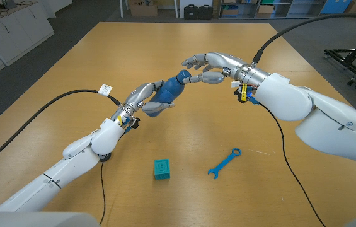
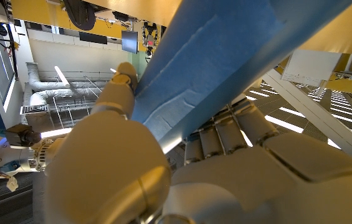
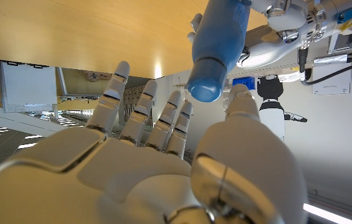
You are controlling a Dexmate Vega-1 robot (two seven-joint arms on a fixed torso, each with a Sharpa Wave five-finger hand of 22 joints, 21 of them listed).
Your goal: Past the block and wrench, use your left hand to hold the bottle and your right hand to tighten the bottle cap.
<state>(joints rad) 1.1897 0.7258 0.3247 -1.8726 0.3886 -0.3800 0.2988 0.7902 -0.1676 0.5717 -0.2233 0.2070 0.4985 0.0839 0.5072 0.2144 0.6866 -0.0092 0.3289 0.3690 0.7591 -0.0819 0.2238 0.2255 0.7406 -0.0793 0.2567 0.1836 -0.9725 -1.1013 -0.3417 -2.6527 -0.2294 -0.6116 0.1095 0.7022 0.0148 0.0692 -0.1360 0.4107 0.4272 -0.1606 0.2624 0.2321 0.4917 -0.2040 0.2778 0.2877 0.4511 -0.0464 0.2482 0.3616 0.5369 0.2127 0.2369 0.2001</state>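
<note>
My left hand (image 1: 141,101) grips a blue bottle (image 1: 170,90) above the middle of the wooden table (image 1: 102,57), tilted with its cap end (image 1: 183,77) toward my right hand (image 1: 214,65). That hand is spread around the cap end, its thumb tip beside it and the other fingers apart above it. In the right wrist view the cap (image 3: 204,88) sits in the gap between thumb and fingers (image 3: 163,121) of the right hand (image 3: 163,168). The left wrist view has the bottle (image 2: 225,56) wrapped by the left hand (image 2: 163,162). A teal block (image 1: 161,169) and a blue wrench (image 1: 225,162) lie nearer me.
Black cables trail from both wrists over the table; one (image 1: 283,145) runs past the wrench. Cabinets (image 1: 7,31) line the left wall, and boxes (image 1: 143,9) and cases stand beyond the far edge. A metal stand (image 1: 354,60) is at the right.
</note>
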